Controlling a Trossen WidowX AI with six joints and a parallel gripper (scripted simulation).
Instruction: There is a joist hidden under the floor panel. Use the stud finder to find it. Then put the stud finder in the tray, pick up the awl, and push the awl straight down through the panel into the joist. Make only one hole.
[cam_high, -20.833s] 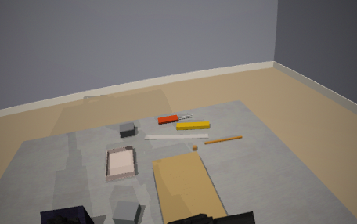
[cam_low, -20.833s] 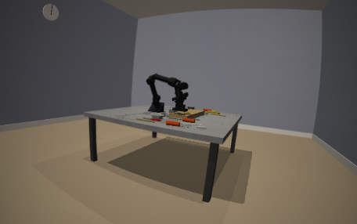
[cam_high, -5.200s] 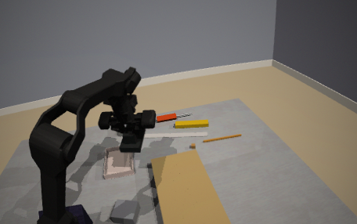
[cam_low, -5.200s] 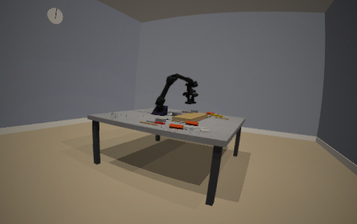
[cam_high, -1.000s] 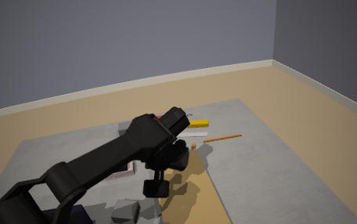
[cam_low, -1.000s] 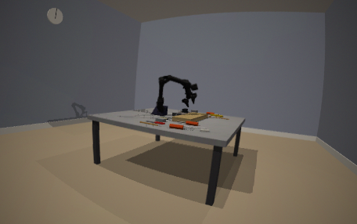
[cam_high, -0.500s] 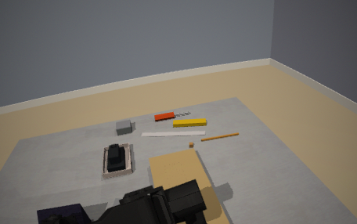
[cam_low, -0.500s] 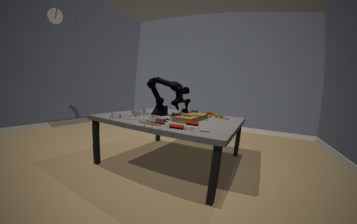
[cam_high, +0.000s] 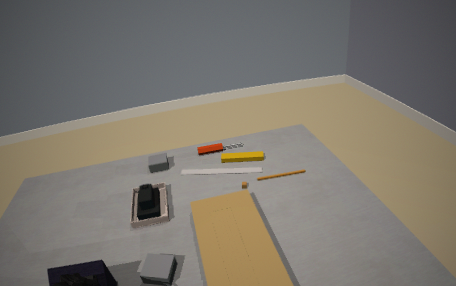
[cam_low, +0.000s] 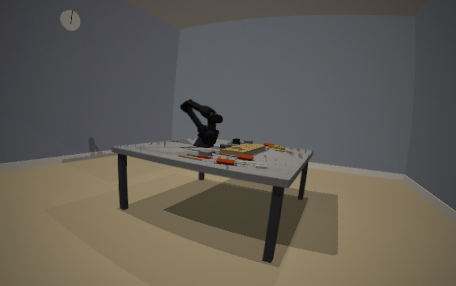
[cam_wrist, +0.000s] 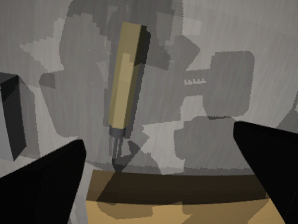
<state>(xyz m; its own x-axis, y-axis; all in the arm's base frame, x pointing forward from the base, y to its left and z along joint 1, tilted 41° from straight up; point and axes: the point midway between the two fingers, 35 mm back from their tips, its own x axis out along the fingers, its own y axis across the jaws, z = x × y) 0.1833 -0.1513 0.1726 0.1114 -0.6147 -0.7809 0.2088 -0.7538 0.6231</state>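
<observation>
Top view: finder in tray (cam_high: 134, 214), grey blk (cam_high: 158, 269) nearby, panel (cam_high: 242, 235) alongside (bare).

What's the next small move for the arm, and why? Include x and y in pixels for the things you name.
Probably ease the open jaws over the yellow-handled tool (cam_wrist: 125, 77), likely the awl, and line them up across its handle: it lies ahead of them near the panel (cam_wrist: 185, 212) edge, and the stud finder (cam_high: 148, 202) already sits in the tray (cam_high: 133, 215).

Fingers: spread, open gap between
Yellow-handled tool (cam_wrist: 123, 82): finger room along both handle sides
Floor panel (cam_high: 235, 240) (cam_low: 243, 149) (cam_wrist: 175, 188): raised edge near tool's tip
Tray (cam_high: 150, 224): mostly filled by stud finder (cam_high: 148, 201)
</observation>
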